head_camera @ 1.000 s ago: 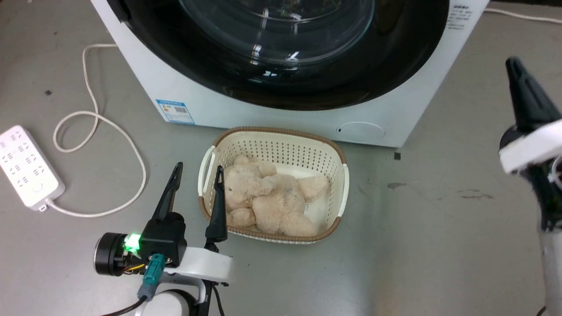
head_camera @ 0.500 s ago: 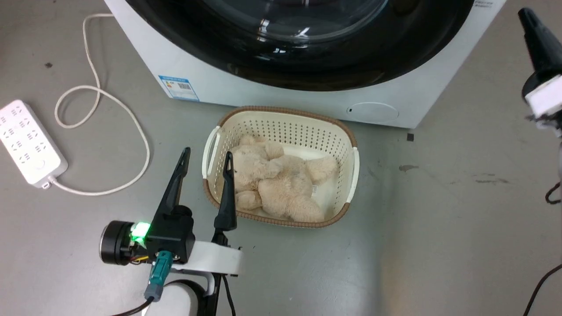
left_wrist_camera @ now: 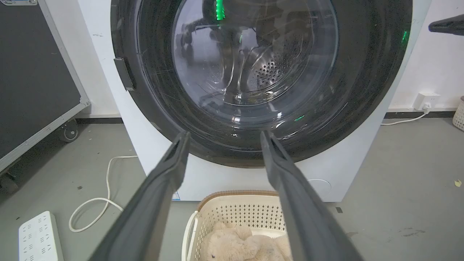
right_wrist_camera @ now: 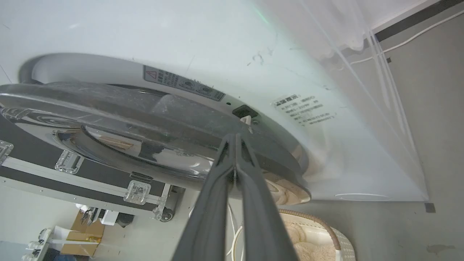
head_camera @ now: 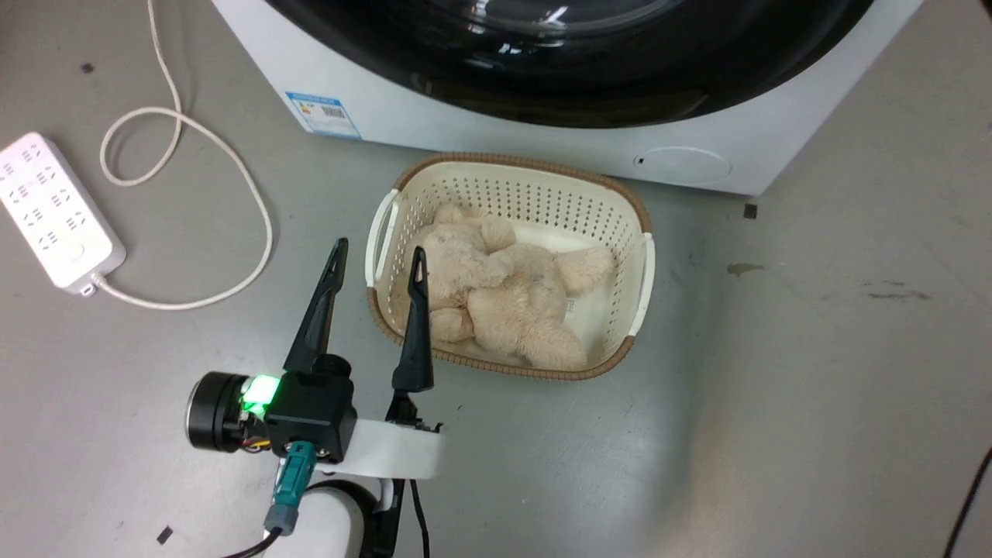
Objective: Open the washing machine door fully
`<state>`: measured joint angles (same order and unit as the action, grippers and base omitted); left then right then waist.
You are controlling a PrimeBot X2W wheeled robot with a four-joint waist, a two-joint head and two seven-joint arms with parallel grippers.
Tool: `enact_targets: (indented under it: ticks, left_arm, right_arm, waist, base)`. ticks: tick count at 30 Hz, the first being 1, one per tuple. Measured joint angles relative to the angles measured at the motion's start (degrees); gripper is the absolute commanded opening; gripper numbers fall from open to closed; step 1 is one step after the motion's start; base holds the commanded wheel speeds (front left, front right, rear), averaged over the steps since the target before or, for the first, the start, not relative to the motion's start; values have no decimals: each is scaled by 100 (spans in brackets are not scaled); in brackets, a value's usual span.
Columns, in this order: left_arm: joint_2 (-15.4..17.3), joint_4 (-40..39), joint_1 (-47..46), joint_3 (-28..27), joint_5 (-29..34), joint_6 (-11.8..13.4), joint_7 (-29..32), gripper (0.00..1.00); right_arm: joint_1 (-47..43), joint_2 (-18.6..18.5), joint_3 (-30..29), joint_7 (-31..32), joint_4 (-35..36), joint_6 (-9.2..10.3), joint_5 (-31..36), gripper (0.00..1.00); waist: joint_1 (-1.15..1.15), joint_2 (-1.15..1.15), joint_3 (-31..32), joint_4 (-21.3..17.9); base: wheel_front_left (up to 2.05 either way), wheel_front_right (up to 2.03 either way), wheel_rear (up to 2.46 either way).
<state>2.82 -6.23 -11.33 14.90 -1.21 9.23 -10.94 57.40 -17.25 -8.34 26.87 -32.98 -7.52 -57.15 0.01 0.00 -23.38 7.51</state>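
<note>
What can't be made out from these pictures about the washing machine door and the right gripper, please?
- washing machine door: its top is cut off by the upper edge in the left wrist and head views.
- right gripper: shut at the door's rim in the right wrist view; its own fingers cover the contact spot, so touching is unclear.
- warning label: right wrist view, print too small to read.

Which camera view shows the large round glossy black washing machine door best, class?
The left wrist view: the large round glossy black washing machine door faces the camera, ring and clear glass centre almost whole. The head view catches its bottom arc; the right wrist view sees its rim edge-on.
</note>
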Motion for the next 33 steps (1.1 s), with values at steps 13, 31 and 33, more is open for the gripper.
enact_targets:
  ticks: [13, 31, 33]
  left_arm:
    - [0, -122, -198, 307, 0, 180, -157, 100]
    - [0, -191, -396, 668, -112, 472, -372, 100]
    - [0, -186, -396, 661, -125, 471, -375, 100]
  right_arm:
    - [1178, -226, -137, 853, -1110, 1, -731, 0]
    - [2139, -378, -249, 1945, -2065, 9, -1634, 0]
    - [1982, -331, -236, 1946, -2052, 9, -1644, 0]
  waist:
    - [0, 0, -362, 197]
    - [0, 0, -622, 441]
    - [0, 0, -524, 414]
  base:
    - [0, 0, 0]
    - [0, 0, 0]
    - [0, 0, 0]
